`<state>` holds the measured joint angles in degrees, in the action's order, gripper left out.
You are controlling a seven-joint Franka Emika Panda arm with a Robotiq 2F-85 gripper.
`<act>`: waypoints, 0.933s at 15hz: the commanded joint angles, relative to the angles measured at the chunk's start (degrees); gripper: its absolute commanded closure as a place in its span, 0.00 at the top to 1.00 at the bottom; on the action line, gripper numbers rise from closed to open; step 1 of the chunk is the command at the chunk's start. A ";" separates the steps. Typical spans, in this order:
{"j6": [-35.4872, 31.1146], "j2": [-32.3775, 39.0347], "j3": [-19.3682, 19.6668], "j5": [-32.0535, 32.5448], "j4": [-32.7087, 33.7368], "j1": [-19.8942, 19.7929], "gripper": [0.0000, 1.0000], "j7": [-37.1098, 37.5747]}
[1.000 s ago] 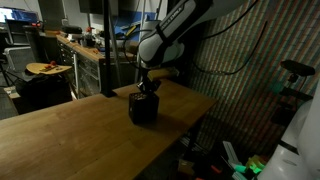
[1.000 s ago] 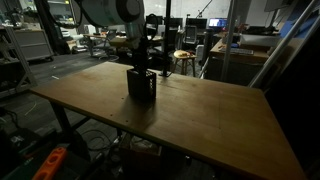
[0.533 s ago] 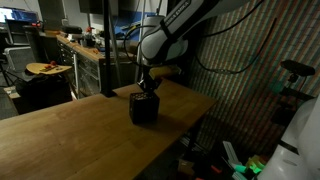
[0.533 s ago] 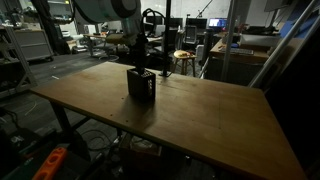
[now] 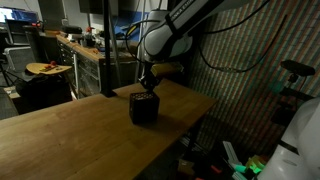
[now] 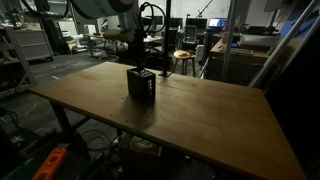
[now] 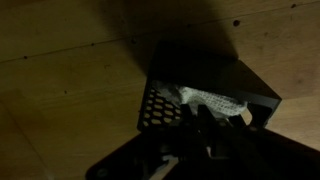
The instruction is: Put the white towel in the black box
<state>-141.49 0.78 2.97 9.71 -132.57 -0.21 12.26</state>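
The black box (image 5: 144, 108) with perforated walls stands upright on the wooden table (image 5: 70, 140), near its far edge in both exterior views (image 6: 140, 86). In the wrist view the white towel (image 7: 214, 100) lies crumpled inside the box (image 7: 158, 100), at its open top. My gripper (image 5: 148, 88) hangs straight above the box, just clear of its rim (image 6: 137, 66). In the wrist view its dark fingers (image 7: 222, 122) sit closed over the towel without holding it.
The table (image 6: 210, 110) stretches wide on both sides of the box. Behind it stand a workbench (image 5: 88, 52), a round stool (image 5: 46, 68) and office chairs (image 6: 184, 56). A woven wall panel (image 5: 250, 100) rises beside the table's end.
My gripper has risen a little from the box's mouth. The towel stays in the box, and the box has not moved.
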 commanded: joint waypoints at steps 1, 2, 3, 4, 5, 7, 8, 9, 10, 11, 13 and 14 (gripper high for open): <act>-1.93 -3.96 -0.25 0.44 -2.23 -0.76 0.08 -0.45; -2.26 -4.56 -0.25 0.42 -2.36 -0.88 0.08 -0.61; -2.46 -5.07 -0.26 0.37 -2.39 -1.01 0.07 -0.70; -2.65 -5.61 -0.28 0.41 -2.42 -1.16 0.08 -0.73; -2.90 -6.12 -0.30 0.31 -2.43 -1.30 0.10 -0.82; -3.54 -7.05 -0.29 -0.39 -2.51 -1.49 0.33 -1.43; -3.71 -7.50 -0.26 -0.88 -2.58 -1.55 0.41 -1.87; -3.76 -7.94 -0.19 -1.47 -2.63 -1.59 0.48 -2.52; -3.91 -8.48 -0.10 -2.50 -2.81 -1.56 0.56 -3.40; -4.00 -9.07 0.02 -4.23 -3.02 -1.40 0.66 -4.77; -4.18 -10.72 0.31 -8.85 -3.77 -0.92 0.83 -8.42; -4.58 -11.94 0.53 -12.20 -4.46 -0.45 0.90 -11.28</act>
<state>-144.31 -6.61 3.08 4.32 -134.21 -1.19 7.53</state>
